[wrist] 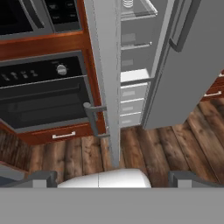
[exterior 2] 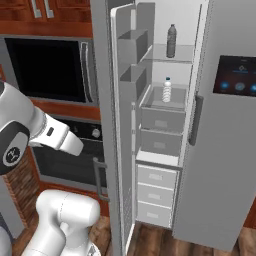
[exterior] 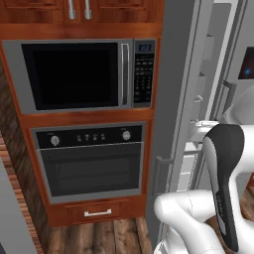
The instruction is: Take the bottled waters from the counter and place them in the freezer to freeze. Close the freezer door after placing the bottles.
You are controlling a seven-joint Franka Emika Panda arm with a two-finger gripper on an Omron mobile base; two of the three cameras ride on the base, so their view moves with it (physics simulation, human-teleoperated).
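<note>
Looking good: both bottled waters sit on freezer shelves, gripper wide open and empty. Risk: clipping the freezer door edge while swinging it shut.

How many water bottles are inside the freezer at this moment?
2. The darker bottle stands on the upper glass shelf; the whitish bottle stands one level lower, above the grey drawers. The open freezer door could hide another.

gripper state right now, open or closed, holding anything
gripper: open, fingertips spread wide, holding nothing; it faces the freezer door edge.
</note>
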